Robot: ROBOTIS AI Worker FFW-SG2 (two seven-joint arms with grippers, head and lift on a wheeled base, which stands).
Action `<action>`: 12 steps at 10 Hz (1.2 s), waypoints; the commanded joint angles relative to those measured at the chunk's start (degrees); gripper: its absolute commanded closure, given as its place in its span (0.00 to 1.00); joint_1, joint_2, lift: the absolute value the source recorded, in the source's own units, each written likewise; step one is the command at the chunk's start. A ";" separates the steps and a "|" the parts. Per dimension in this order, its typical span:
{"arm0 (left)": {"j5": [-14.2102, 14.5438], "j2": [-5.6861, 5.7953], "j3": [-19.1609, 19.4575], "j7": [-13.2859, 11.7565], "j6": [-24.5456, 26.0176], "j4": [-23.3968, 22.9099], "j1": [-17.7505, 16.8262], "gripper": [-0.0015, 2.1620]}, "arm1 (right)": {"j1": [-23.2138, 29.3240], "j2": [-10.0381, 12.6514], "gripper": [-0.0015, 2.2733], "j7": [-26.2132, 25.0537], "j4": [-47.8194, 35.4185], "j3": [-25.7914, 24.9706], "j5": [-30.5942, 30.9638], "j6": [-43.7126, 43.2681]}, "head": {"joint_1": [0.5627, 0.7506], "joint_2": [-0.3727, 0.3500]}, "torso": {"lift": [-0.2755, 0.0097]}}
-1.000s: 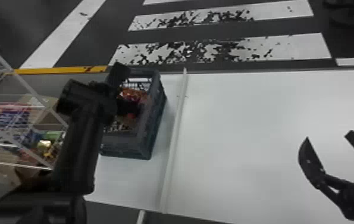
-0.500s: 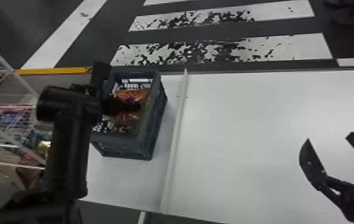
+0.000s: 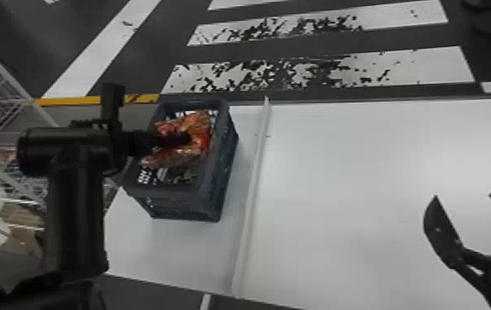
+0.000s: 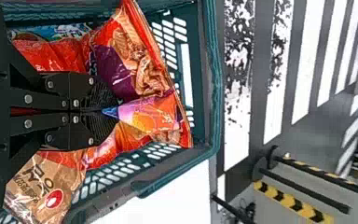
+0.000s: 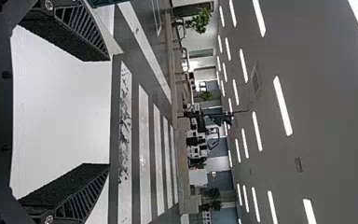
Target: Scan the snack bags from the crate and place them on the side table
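My left pincer is clamped on a red snack bag within the rim of the crate. Beside the crate, a raised strip runs along; beyond it, wide white surface stretches toward my right pincer, fingers apart.

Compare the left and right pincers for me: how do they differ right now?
The left pincer is shut with a red snack bag pinched in its fingers, while the right pincer stands open and empty. The left pincer is at the crate; the right pincer is well to the crate's right, over the white table. Both have two black fingers.
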 commanded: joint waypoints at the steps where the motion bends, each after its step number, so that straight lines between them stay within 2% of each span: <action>1: 4.99 0.19 2.94 -0.08 2.74 -1.19 0.70 0.99 | -0.09 0.01 0.03 0.00 -0.02 0.18 0.00 0.20 | 0.70 0.93 | 0.64; 4: 14.04 0.37 5.84 -0.26 11.36 -8.39 2.90 0.99 | -0.09 0.01 0.03 0.00 -0.37 0.18 0.00 0.73 | 0.70 0.93 | 0.64; 5: 17.03 0.37 5.93 -0.43 15.75 -10.59 3.16 0.99 | -0.09 0.01 0.03 0.00 -0.46 0.27 0.00 0.91 | 0.70 0.92 | 0.64; 6: 19.41 0.02 5.93 -0.43 19.44 -14.90 4.66 0.99 | -0.09 0.01 0.03 0.00 -0.55 0.27 0.00 0.91 | 0.70 0.92 | 0.64; 7: 21.69 -1.13 6.10 -0.08 25.07 -20.52 5.97 0.99 | -0.09 0.01 0.03 0.00 -0.63 0.27 0.00 1.26 | 0.70 0.90 | 0.64; 8: 22.48 -3.59 6.02 0.53 29.81 -27.20 7.56 0.99 | -0.09 0.01 0.03 0.00 -0.90 0.27 0.00 1.26 | 0.70 0.88 | 0.64; 9: 23.36 -6.93 5.66 1.32 32.45 -34.06 9.31 0.99 | -0.09 0.01 0.03 0.00 -1.16 0.27 0.00 1.26 | 0.70 0.84 | 0.64; 10: 24.06 -10.09 4.26 3.34 34.03 -39.95 11.34 0.99 | 0.00 -0.08 0.03 0.00 -1.25 0.18 -0.09 1.26 | 0.70 0.80 | 0.64; 11: 23.62 -13.25 1.01 4.40 34.03 -43.64 13.36 0.99 | 0.00 -0.08 0.03 0.00 -1.25 0.18 -0.26 1.08 | 0.70 0.73 | 0.64; 12: 22.48 -16.07 -2.86 5.01 34.03 -44.34 14.50 0.99 | 0.09 -0.17 0.03 0.00 -1.42 0.01 -0.62 1.08 | 0.70 0.70 | 0.64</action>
